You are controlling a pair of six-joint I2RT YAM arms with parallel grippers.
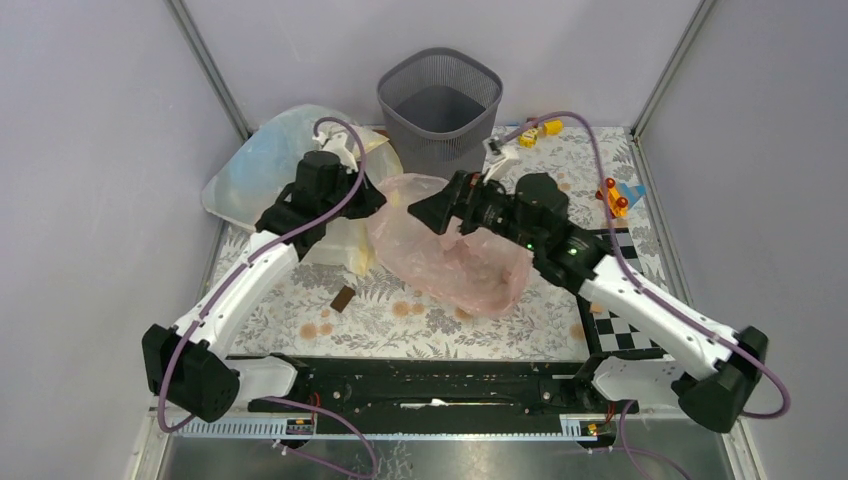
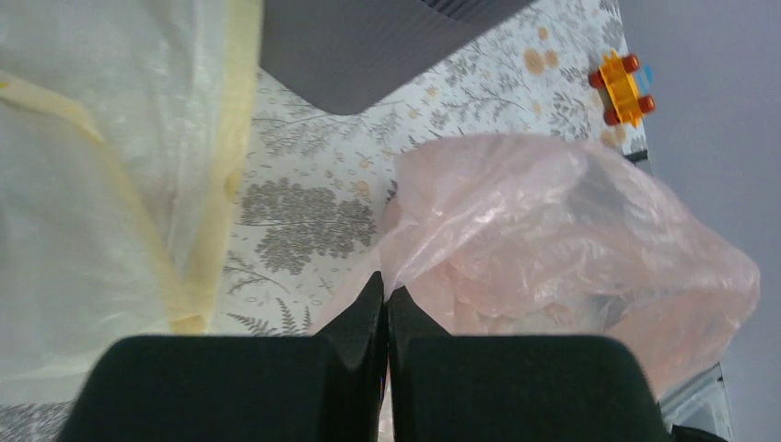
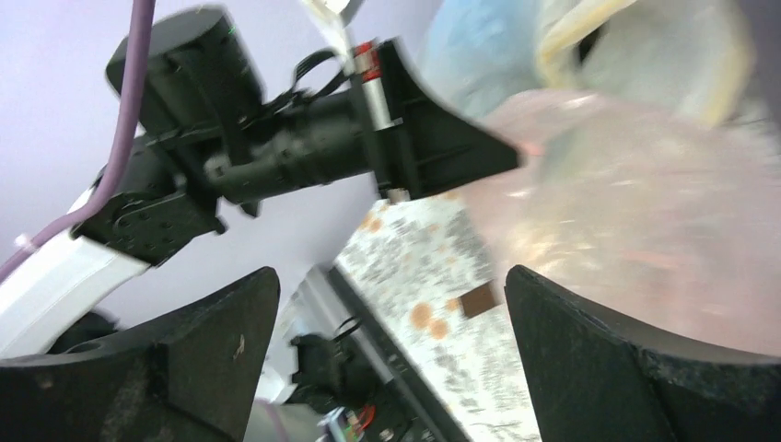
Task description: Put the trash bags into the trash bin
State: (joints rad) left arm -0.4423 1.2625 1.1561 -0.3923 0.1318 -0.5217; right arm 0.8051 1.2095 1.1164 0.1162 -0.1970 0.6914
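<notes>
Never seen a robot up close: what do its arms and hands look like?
The left arm and right arm have white shells between chunky black joints, with a lilac cable looped alongside each. The left hand and right hand each end in two black wedge-shaped fingers. A green light glows on the right arm.

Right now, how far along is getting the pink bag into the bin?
Nothing finished: the pink bag sits outside the mesh bin. In hand: left gripper pinches its edge, right gripper open beside it. Left: lifting it into the bin.
</notes>
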